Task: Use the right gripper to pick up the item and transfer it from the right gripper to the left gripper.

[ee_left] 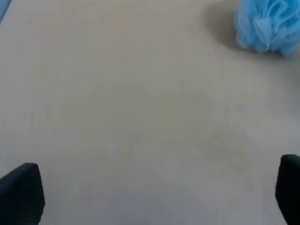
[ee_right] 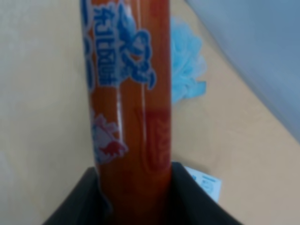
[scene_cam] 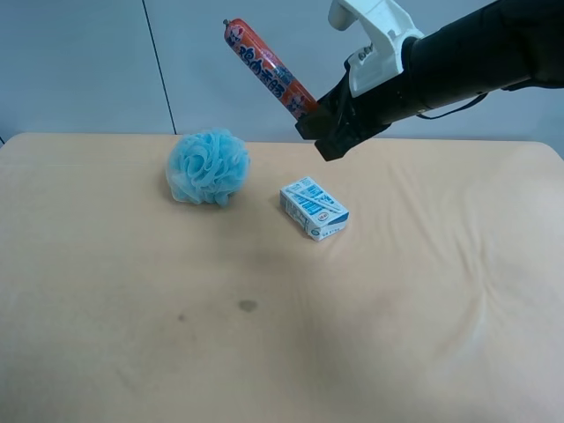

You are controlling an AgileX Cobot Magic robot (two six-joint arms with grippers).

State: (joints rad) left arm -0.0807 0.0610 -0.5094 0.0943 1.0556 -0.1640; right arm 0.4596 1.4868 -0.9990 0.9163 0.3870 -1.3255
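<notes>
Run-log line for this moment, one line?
phase: pre-handover | right gripper: shut on item, aloft | left gripper: open, empty | pouf, box: on table

Soft, even light from above keeps the exterior high view bright and sharp. The fluffy light-blue mesh pouf [scene_cam: 208, 166] and the small blue-and-white cardboard box [scene_cam: 314, 208] cast only faint, short shadows on the beige table [scene_cam: 132, 308], toward 9 o'clock. The right wrist view is blurred. A pale glare streak runs along the shiny orange-red sausage-shaped stick [ee_right: 129, 108], and the pouf behind it is soft. The left wrist view is dimmer, greyish and unfocused.
</notes>
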